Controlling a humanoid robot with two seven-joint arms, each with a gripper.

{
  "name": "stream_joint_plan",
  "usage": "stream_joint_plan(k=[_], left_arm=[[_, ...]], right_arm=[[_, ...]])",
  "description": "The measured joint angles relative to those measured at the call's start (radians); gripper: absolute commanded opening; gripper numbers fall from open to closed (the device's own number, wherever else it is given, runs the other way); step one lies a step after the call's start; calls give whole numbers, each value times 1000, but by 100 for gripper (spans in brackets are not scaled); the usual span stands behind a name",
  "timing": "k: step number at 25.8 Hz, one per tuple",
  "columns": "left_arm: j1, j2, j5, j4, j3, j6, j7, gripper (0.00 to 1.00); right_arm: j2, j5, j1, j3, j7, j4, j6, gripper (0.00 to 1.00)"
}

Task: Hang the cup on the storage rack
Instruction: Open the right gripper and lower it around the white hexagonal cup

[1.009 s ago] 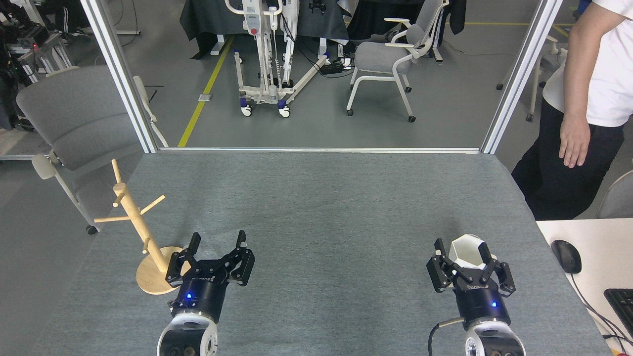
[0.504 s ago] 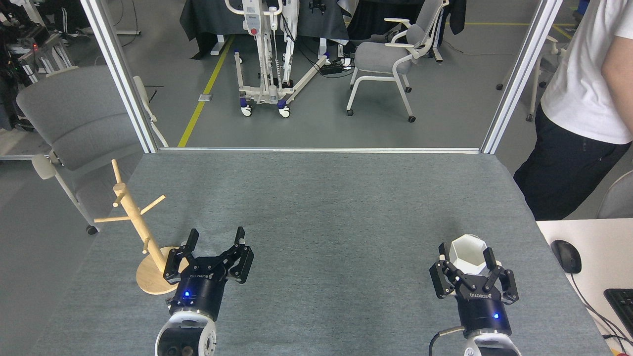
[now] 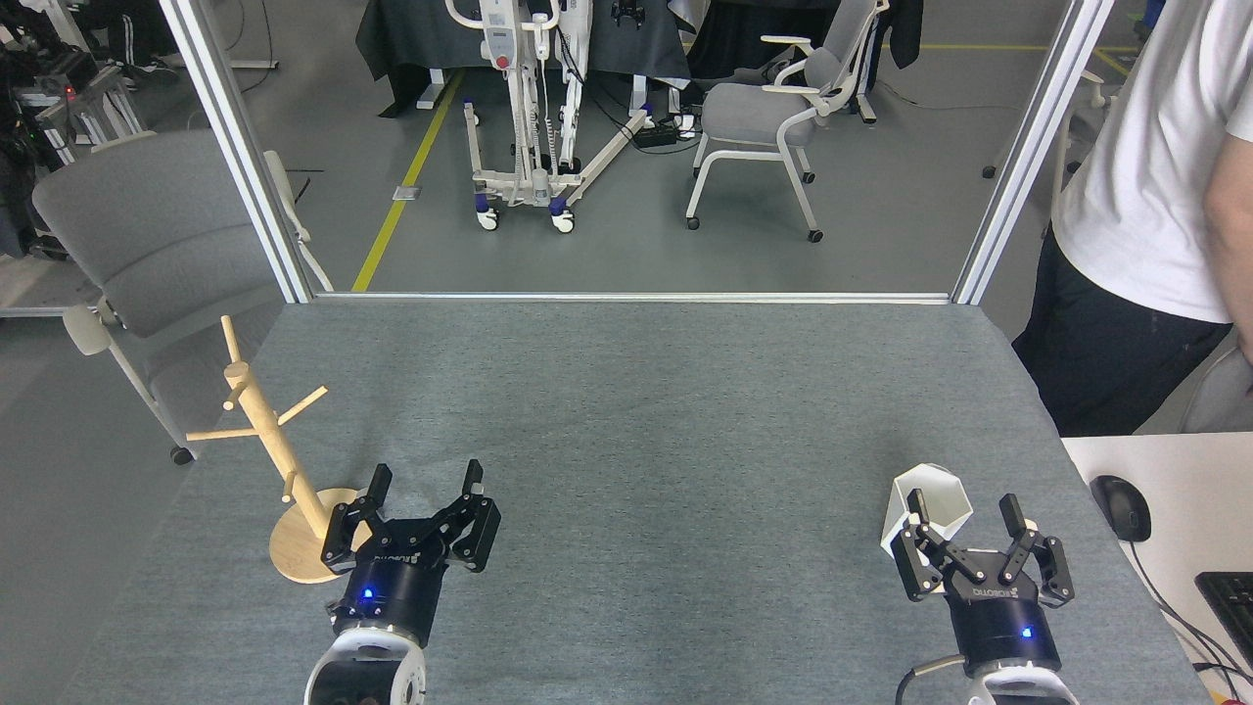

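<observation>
The white faceted cup stands upright on the grey table at the near right, rim up. My right gripper is open just behind it toward me. Its left finger overlaps the cup's near side and its right finger stands clear to the cup's right. The wooden storage rack stands at the near left on its round base, with all its pegs bare. My left gripper is open beside the base, to its right, with nothing between its fingers.
A person in a white shirt stands at the table's right edge. A white side desk with a mouse and a keyboard lies at the near right. A grey chair sits beyond the left edge.
My right gripper has drawn back toward me and to the right. The cup stays on the table. My left gripper has slid slightly nearer. The person has shifted.
</observation>
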Motion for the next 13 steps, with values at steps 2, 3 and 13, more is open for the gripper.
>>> stream_joint_plan(k=[2,3,13], left_arm=[[1,0,0,-1,0,-2,2,99],[2,0,0,-1,0,-3,3,99],[4,1,0,-17,0,-7,4,99]], right_arm=[[-28,0,-4,0,0,42,-3,100],[-38,1,-6,0,0,61,-5,100],[-67,6,-31,14,117,148,0,100]])
